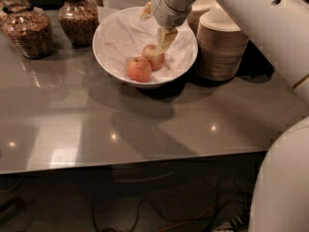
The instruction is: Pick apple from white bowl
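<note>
The white bowl, wide and lined with crinkled white paper, stands at the back of the grey counter. Two apples lie in it. The apple, dull red with a paler patch, is the rear right one. A more evenly orange-red apple lies in front of it on the left. My gripper hangs over the bowl from the upper right and is open. One beige finger points down just above and right of the dull red apple. The other finger is higher up and to the left.
A stack of beige disposable bowls stands right next to the white bowl. Two glass jars of brown food stand at the back left. My white arm crosses the upper right. The counter's front edge runs along the lower half.
</note>
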You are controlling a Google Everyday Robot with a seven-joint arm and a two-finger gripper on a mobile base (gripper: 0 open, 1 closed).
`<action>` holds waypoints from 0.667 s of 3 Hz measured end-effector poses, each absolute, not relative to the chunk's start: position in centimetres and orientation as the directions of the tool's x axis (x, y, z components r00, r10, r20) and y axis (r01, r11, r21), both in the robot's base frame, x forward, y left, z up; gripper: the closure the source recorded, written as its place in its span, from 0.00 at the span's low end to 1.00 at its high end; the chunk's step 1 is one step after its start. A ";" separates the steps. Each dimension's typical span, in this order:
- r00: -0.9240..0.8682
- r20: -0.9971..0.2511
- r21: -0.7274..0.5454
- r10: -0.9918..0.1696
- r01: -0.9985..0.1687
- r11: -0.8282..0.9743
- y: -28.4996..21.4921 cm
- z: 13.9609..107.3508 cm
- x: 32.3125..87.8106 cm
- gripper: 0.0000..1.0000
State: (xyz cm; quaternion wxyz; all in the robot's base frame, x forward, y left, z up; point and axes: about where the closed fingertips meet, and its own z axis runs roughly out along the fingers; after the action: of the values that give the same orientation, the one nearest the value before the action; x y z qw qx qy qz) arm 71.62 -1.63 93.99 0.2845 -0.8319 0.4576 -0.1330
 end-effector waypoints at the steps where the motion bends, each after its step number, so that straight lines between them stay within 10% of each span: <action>1: 0.554 -0.042 -0.558 -0.832 -0.704 -0.440 -1.3 91.7 72.9 0.29; 2: 0.553 -0.042 -0.519 -0.832 -0.724 -0.455 -1.5 89.8 73.8 0.28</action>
State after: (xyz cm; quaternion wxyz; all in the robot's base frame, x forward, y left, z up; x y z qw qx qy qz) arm 73.79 -1.49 89.81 0.2471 -0.8459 0.4597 -0.1097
